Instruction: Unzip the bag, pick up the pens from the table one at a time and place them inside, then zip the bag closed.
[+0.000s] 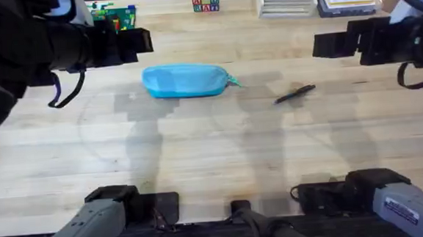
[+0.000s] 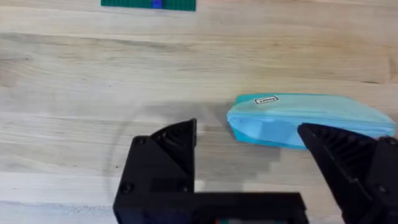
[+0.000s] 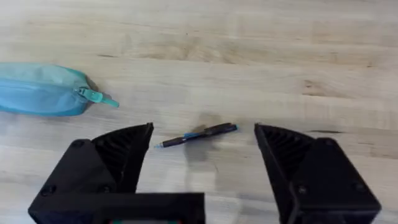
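Table: a large pale wood-plank table [image 1: 214,155] carries everything; both arms hang above it, one to each side.
Bag: a light blue soft fabric pouch [image 1: 186,81], a long oval, lies towards the far middle of the table with its long axis running left to right. Its zipper looks closed, and the small teal pull tab [image 3: 96,96] sticks out from the end facing the right arm.
Pen: one slim dark stick pen [image 1: 295,93] lies on the table right of the bag, well apart from it, slanting slightly.
Left pincer: black fingers held apart [image 2: 249,168], hovering just beside the bag's left end, touching nothing.
Right pincer: black fingers spread wide [image 3: 202,165], empty, with the pen lying across the gap below them.
Key relation: the pull tab points towards the right arm, while the left pincer sits nearer the bag's opposite end, so I judge the left could steady the bag as the right draws the tab.
Progress: unzipping looks not yet begun.
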Action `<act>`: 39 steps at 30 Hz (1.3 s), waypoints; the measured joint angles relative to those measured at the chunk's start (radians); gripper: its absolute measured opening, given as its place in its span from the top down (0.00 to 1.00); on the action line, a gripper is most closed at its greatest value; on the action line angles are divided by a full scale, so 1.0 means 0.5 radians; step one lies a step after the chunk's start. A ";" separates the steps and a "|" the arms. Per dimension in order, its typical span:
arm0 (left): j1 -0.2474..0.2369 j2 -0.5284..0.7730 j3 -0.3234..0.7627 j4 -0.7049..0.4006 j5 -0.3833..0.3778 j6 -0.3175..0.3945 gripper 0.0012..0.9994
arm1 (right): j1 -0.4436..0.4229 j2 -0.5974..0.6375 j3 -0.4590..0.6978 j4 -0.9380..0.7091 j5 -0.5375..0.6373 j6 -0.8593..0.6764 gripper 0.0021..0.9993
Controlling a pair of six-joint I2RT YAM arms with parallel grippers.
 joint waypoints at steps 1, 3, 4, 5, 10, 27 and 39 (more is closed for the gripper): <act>0.000 0.009 0.000 -0.002 0.000 0.000 0.01 | 0.000 0.002 0.000 -0.002 0.000 0.000 0.00; 0.000 0.012 0.000 -0.008 0.000 0.000 0.01 | 0.000 0.002 0.000 -0.002 0.000 0.000 0.00; 0.000 0.012 0.000 -0.010 0.000 0.000 0.01 | 0.000 0.002 0.000 -0.003 0.000 0.000 0.00; 0.000 0.012 0.000 -0.015 0.000 0.000 0.01 | 0.000 0.002 0.000 -0.004 0.000 0.000 0.00; 0.000 0.013 0.000 -0.106 0.000 0.000 0.01 | 0.000 0.002 0.000 -0.045 -0.003 0.000 0.00; 0.251 0.012 0.000 -0.196 0.422 0.637 0.01 | 0.000 0.002 0.000 -0.079 -0.006 0.000 0.00; 0.744 0.170 0.002 -0.240 1.307 1.536 0.01 | 0.000 0.002 0.000 -0.079 -0.006 0.006 0.00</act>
